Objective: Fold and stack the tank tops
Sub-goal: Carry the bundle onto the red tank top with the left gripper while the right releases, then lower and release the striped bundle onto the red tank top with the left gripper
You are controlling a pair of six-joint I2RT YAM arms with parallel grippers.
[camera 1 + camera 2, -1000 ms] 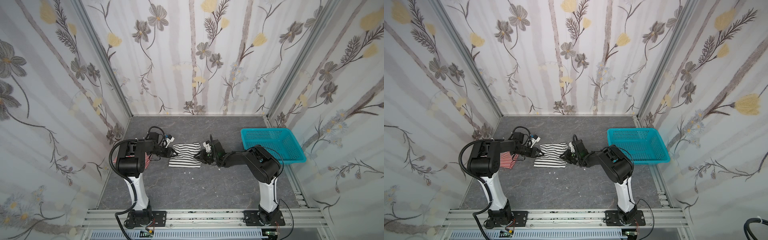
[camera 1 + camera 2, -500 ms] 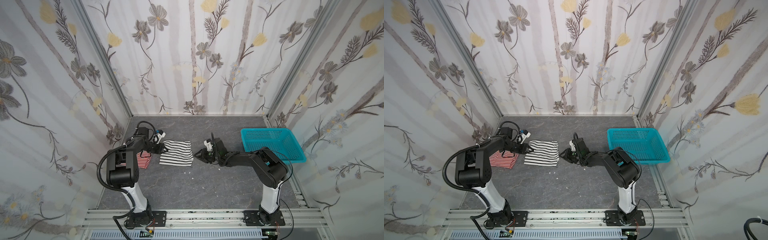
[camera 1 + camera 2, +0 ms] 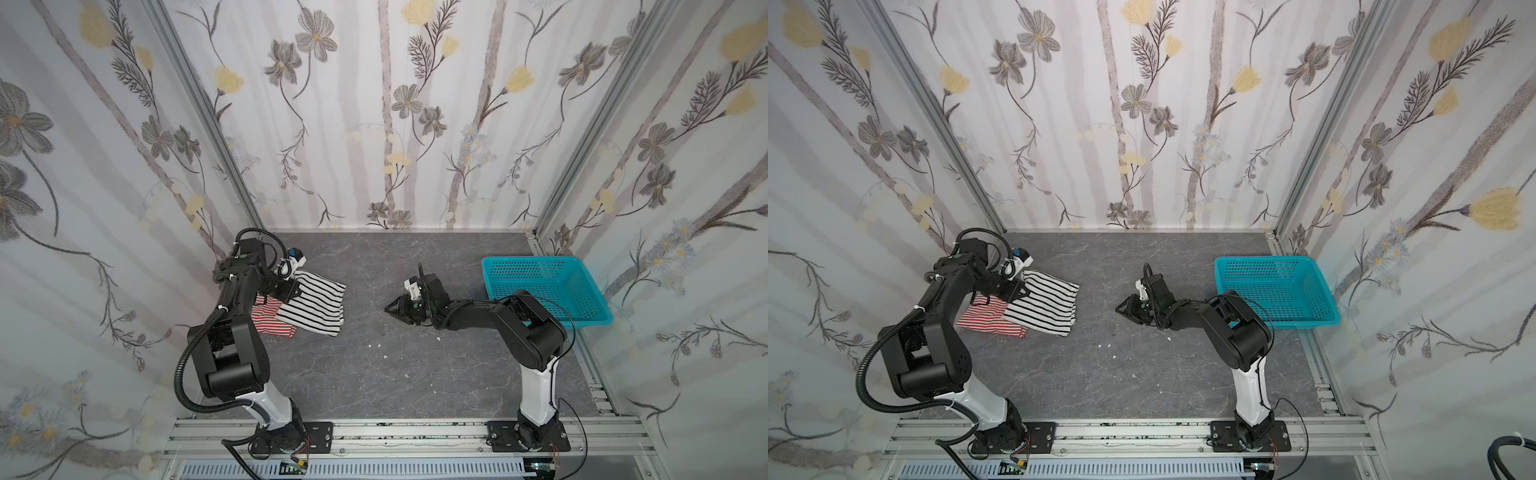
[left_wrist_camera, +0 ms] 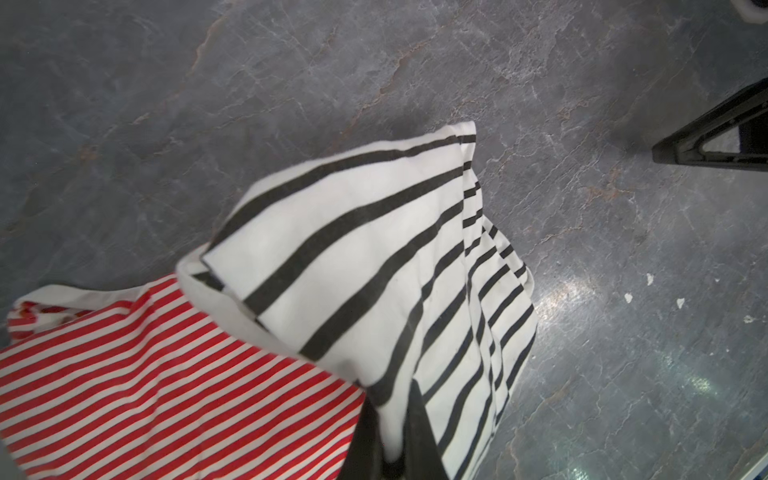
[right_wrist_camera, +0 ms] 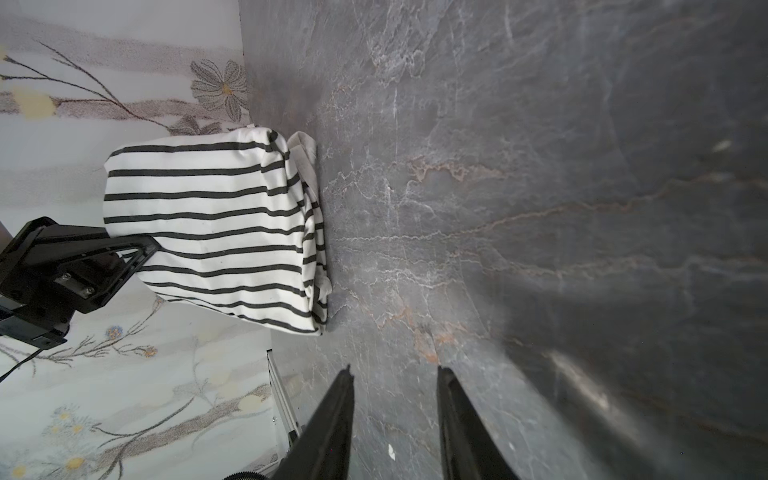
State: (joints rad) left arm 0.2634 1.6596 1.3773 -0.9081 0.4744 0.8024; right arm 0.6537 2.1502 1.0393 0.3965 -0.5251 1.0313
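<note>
The black-and-white striped tank top (image 3: 316,307) (image 3: 1046,309) (image 4: 353,249) (image 5: 208,224) lies folded at the table's left. Its left part overlaps the red-and-white striped tank top (image 3: 270,320) (image 3: 988,320) (image 4: 145,374). My left gripper (image 3: 291,291) (image 3: 1017,289) (image 4: 392,415) is shut on the black-and-white top's left edge and holds that edge raised. My right gripper (image 3: 390,308) (image 3: 1121,308) (image 5: 395,374) stands open and empty low over the bare table, well right of the tops.
A turquoise mesh basket (image 3: 532,261) (image 3: 1266,259) stands empty at the right wall. Small white crumbs (image 3: 378,345) dot the grey table in front of the tops. The left wall runs close behind the red-striped top.
The left gripper has dragged the black-and-white top leftward, onto the red-striped top's edge. The right gripper has let go of the top's right edge, opened, and stayed near the middle.
</note>
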